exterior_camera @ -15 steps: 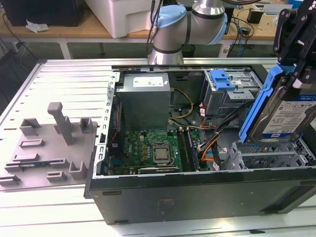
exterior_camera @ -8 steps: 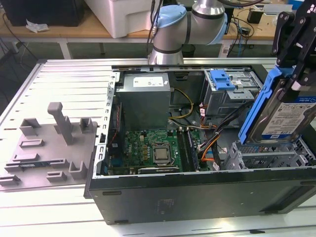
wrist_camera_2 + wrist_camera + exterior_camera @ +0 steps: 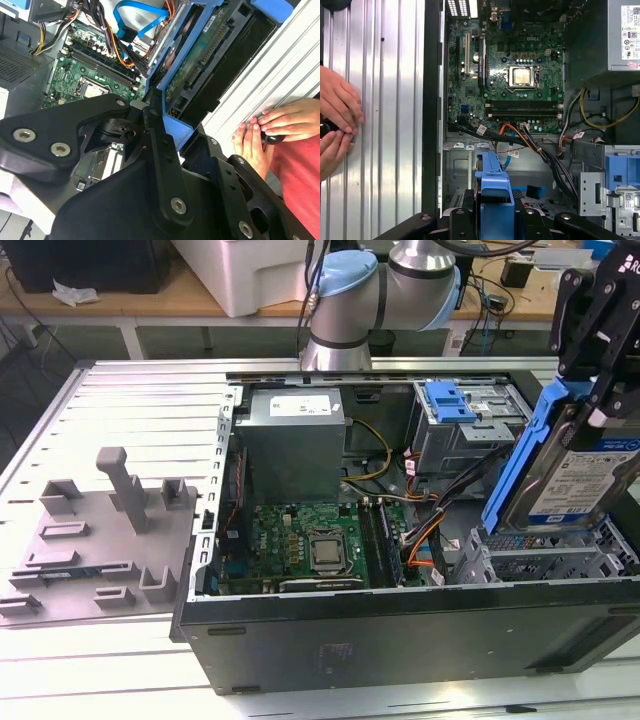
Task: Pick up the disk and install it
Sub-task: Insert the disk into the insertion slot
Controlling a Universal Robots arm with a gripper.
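Step in hand: pick looks done, install not yet. The disk is in the air, not seated

Across the exterior view:
- grey fixture plate (image 3: 100, 530) on the ribbed table (image 3: 150, 410), farthest from the gripper (image 3: 603, 435), no part in this step
- open PC case (image 3: 400, 640); power supply (image 3: 290, 435) and motherboard (image 3: 310, 545) well off to the tool's side
- drive cage with the blue latch (image 3: 450, 405) near the tool, apart from it
- gripper clamped on the disk (image 3: 575, 485) through its blue bracket (image 3: 525, 455). Disk hangs tilted on edge, label showing, right under the gripper and just above the empty bay (image 3: 520, 562) in the case corner. Lower edge is near the bay; touching or not, can't tell

First wrist view: blue bracket (image 3: 494, 182) sits between the gripper's links, bay metal beyond it. Second wrist view: the disk's board side (image 3: 200, 60) runs away from the tool

My read on the next move: it calls for the disk levelled and the bracket lined up with the bay sides, with the cable bundle (image 3: 425, 540) beside the bay kept out from under it

Hard to make out:
- pad contact hidden by disk and linkage
- gripper body cut off at the frame edge
- bay floor masked by the case wall
- a person's hands (image 3: 337, 117) rest on the table, beyond the case wall from the tool, holding something small and dark I can't identify
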